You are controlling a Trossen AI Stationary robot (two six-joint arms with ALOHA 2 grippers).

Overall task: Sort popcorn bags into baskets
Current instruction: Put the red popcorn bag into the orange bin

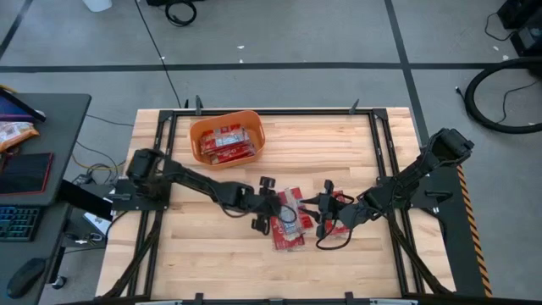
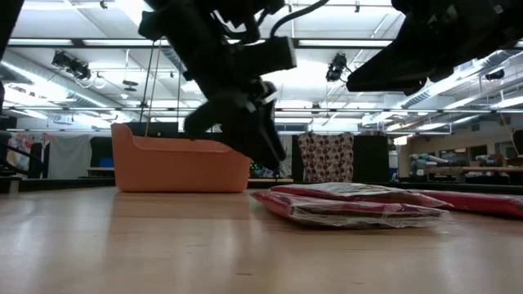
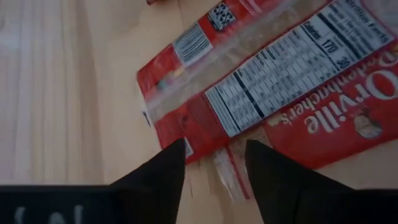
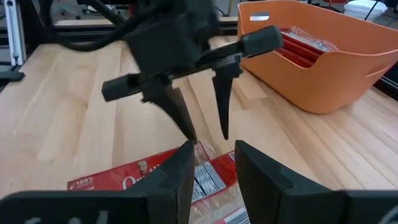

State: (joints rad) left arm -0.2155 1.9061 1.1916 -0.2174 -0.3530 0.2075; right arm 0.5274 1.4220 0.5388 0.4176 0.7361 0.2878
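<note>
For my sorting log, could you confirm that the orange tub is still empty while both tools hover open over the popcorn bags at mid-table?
Not quite: the orange tub already holds red packets, as the high view shows. The rest stands: the left tool and right tool are open over the popcorn bags at mid-table.

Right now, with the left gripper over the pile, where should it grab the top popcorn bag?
Probably the clear crimped end of the top popcorn bag, straight from above. The bag lies flat on another bag, and that thin end already sits under the open left gripper, one finger either side.
</note>
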